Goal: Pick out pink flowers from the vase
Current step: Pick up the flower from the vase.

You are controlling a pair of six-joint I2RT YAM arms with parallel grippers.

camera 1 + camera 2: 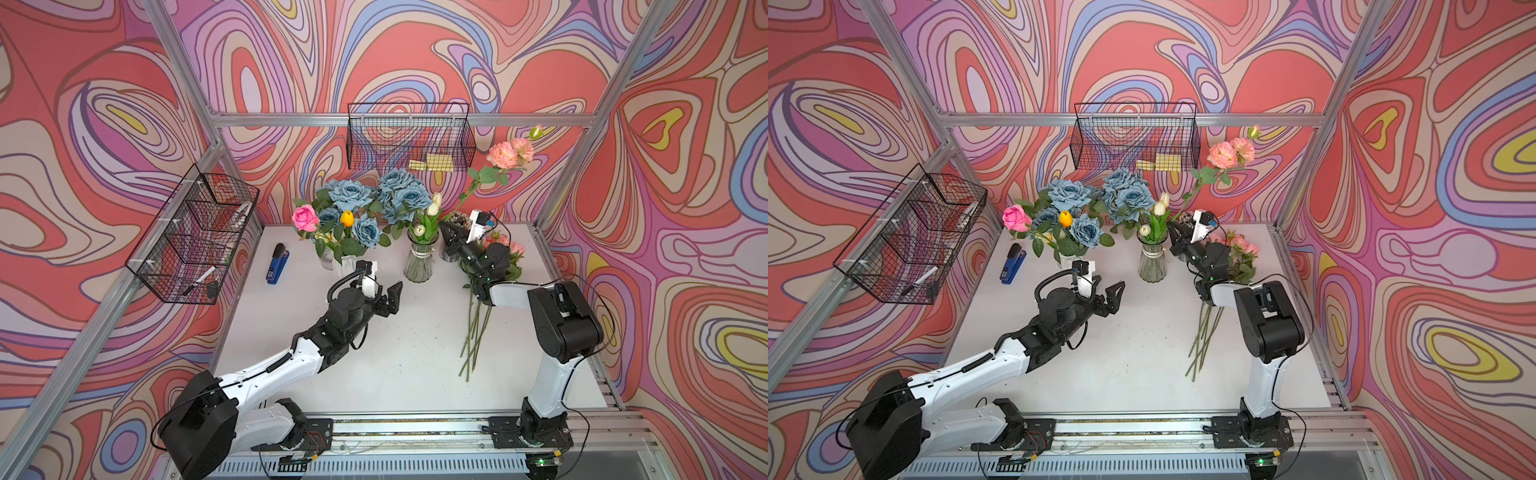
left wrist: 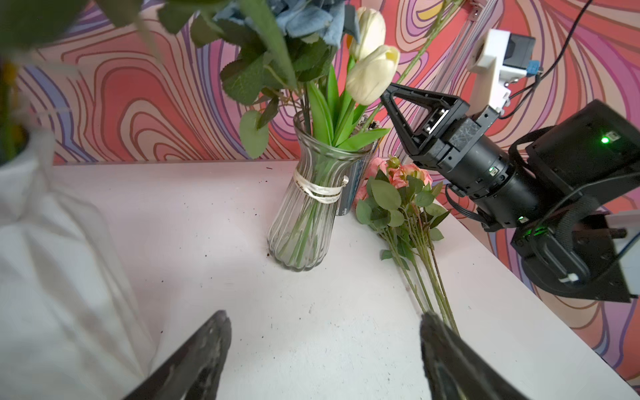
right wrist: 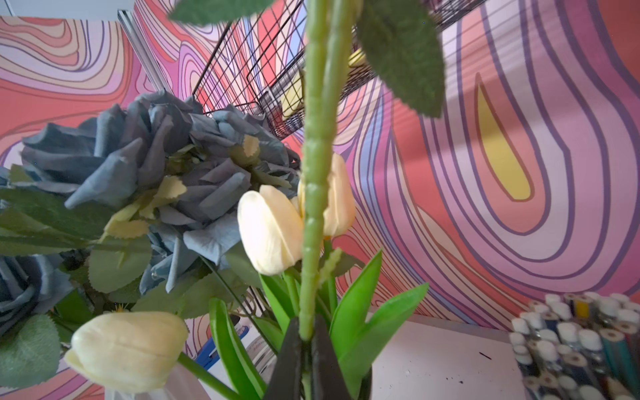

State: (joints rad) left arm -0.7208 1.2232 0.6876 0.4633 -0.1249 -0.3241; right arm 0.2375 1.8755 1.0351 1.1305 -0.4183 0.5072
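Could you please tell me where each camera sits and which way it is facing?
Top views: stereo head high over the base end, facing down and toward the back wall; table, left arm and right arm all show.
Left wrist: on the left arm, facing the glass vase and right claw; open left claw shows.
Right wrist: on the right arm, facing up the pink flower stem in the shut right claw; only claw tips show.
Shared: white tulips appear in every view.
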